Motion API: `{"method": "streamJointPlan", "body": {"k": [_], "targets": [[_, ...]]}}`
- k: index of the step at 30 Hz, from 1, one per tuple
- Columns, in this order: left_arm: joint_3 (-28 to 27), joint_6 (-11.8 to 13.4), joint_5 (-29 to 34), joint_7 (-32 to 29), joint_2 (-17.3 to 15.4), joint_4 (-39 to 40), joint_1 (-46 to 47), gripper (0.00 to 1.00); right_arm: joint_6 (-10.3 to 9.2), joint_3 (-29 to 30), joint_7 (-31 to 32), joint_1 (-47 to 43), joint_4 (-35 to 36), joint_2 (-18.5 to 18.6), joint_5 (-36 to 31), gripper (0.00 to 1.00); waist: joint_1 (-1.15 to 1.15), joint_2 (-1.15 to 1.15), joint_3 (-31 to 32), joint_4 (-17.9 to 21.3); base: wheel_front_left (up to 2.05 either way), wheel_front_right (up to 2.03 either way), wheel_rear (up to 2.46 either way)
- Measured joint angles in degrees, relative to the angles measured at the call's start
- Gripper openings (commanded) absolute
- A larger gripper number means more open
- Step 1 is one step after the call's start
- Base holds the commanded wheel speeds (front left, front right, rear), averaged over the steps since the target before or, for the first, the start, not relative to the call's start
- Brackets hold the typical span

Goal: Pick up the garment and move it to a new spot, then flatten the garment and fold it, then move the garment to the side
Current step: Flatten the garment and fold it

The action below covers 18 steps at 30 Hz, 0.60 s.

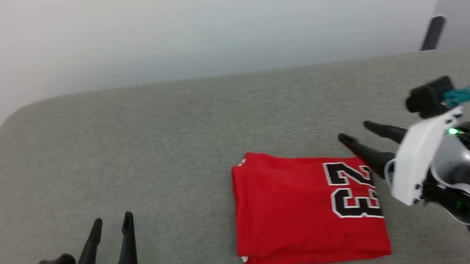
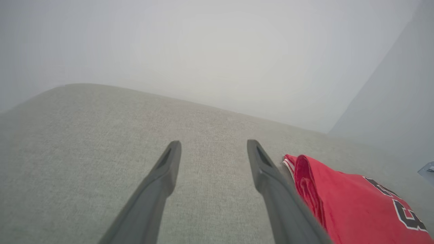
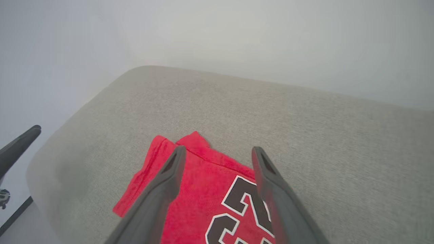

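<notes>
The garment [image 1: 304, 209] lies folded on the grey cushion [image 1: 162, 132], just below the right gripper [image 1: 355, 130], whose fingers stand apart and empty; the left gripper [image 1: 113, 218], also spread, has it off to its right; it seems soft and light, so I would pinch all layers at one folded edge.

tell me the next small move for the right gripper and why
Probably lift the right gripper clear of the garment: it lies folded on the grey cushion, and the gripper hangs open at its edge, holding nothing.
</notes>
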<state>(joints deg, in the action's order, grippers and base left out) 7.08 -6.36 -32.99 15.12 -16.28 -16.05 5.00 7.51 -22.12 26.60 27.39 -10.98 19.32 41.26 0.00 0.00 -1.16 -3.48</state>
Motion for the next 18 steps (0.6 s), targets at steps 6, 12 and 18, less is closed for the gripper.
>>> {"method": "streamJointPlan", "body": {"k": [6,12,18], "targets": [[-1.57,0.29,1.65,0.0,-0.16,1.08,-1.57,1.0,0.0,1.4,-9.49,-4.27,2.29,4.26,-2.87,1.0,0.0,0.0,0.98,3.8,0.0,0.0,0.0],[-3.54,0.22,2.69,0.0,-0.43,1.57,-2.78,1.0,0.0,3.54,-18.26,-9.64,2.04,7.49,-5.7,1.0,0.0,0.0,2.16,6.52,0.0,0.0,0.0],[-5.19,-0.2,3.34,0.0,-0.32,1.74,-4.51,1.0,0.0,6.66,-23.51,-15.36,0.9,8.15,-6.68,1.0,0.0,0.0,3.24,7.64,0.0,0.0,0.0]]}}
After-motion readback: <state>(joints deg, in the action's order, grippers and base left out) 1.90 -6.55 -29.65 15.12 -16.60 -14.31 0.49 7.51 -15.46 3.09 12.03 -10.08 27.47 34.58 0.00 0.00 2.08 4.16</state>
